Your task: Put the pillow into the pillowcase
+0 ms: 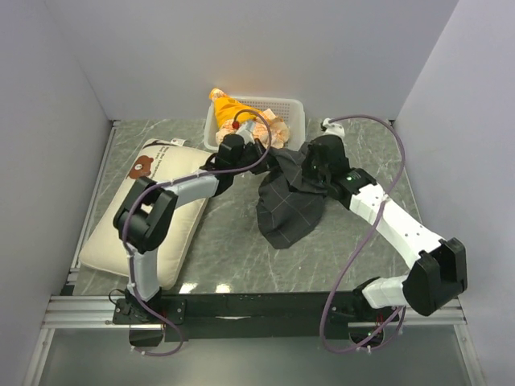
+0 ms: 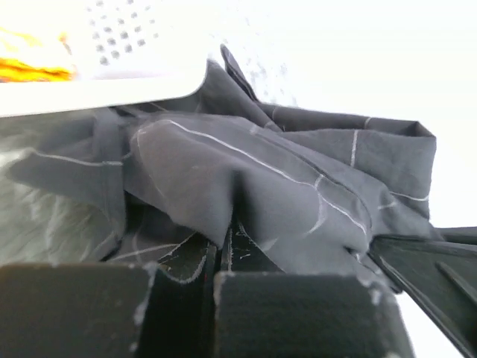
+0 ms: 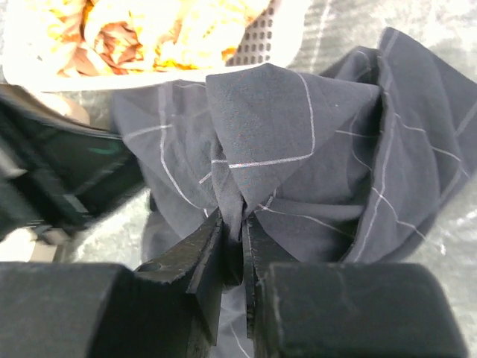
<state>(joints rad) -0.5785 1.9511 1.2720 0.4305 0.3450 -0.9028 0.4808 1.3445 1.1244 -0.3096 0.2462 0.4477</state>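
Note:
The cream pillow (image 1: 153, 213) with a brown bear face lies flat at the left of the table. The dark checked pillowcase (image 1: 291, 201) hangs bunched in mid-table, lifted at its top edge. My left gripper (image 1: 259, 151) is shut on a fold of the pillowcase (image 2: 246, 186) at its upper left. My right gripper (image 1: 310, 165) is shut on another fold of the pillowcase (image 3: 276, 142) at its upper right. In the right wrist view cloth is pinched between my fingers (image 3: 205, 253).
A white mesh basket (image 1: 290, 108) with orange-and-white cloth bundles (image 1: 241, 112) stands at the back, right behind both grippers. It also shows in the right wrist view (image 3: 268, 45). Grey walls close in the left, back and right.

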